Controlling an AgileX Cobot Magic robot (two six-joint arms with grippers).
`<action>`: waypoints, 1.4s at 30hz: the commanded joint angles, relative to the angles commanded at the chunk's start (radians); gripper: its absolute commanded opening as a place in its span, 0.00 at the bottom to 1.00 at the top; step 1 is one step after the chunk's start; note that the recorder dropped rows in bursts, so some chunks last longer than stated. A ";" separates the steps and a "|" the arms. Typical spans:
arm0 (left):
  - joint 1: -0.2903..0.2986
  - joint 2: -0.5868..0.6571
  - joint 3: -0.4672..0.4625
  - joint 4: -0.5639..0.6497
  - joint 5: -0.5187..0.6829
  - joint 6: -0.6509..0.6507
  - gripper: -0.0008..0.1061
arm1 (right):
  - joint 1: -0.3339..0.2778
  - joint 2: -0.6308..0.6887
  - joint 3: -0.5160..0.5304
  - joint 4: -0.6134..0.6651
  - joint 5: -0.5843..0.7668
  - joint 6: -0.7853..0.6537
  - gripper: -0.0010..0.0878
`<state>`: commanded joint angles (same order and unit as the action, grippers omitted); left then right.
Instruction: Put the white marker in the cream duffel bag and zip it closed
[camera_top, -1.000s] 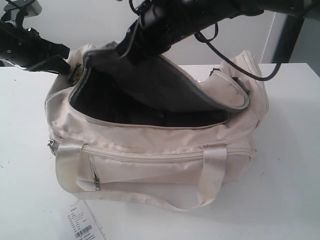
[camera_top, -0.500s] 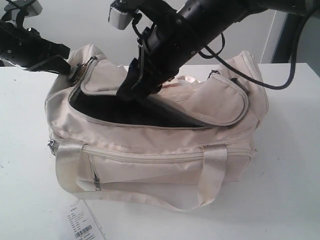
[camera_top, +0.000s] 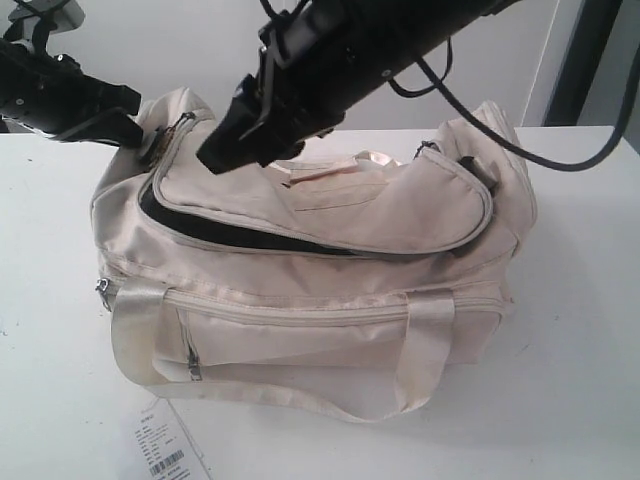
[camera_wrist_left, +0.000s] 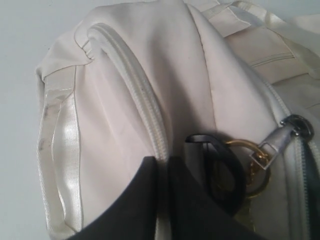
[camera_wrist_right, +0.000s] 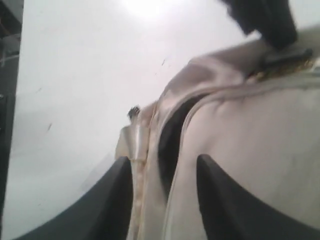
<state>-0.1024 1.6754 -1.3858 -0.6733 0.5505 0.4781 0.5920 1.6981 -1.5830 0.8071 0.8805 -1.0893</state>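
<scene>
Down over the mouth of the soft cream duffel bag comes its curved top flap, cream side up now instead of raised with the dark lining showing. The right gripper has let the flap go.

Nearest, in front of the bag, a white paper barcode tag lies on the white table. On the bag's front face the looped satin strap handle hangs slack. Above it a dark crescent of open mouth shows under the flap's front edge, so the zip is not yet run.

The slim white marker is nowhere in view; I judge it is inside the bag, though the frames cannot confirm that.

Over the bag's top, the right gripper's black fingers stand spread and hold nothing. At the bag's far left end the left gripper is pressed together on a fold of the cream fabric, just beside the silver zipper pull and its gold ring.

To zip well, the left gripper should hold that end taut while the right pinches the pull and follows the curved track, letting the flap edges meet ahead of the slider so no lining catches.
</scene>
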 joint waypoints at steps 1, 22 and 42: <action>0.000 0.000 0.000 -0.008 0.000 -0.009 0.01 | 0.012 0.005 0.000 0.000 -0.054 -0.008 0.39; 0.000 0.000 0.000 -0.097 -0.010 -0.060 0.01 | 0.076 0.194 -0.002 -0.235 -0.576 -0.147 0.60; 0.000 0.000 0.000 -0.094 -0.006 -0.034 0.01 | 0.104 0.338 -0.132 -0.201 -0.529 -0.145 0.60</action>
<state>-0.1024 1.6754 -1.3858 -0.7676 0.5448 0.4444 0.6964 2.0365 -1.7147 0.6062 0.3517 -1.2340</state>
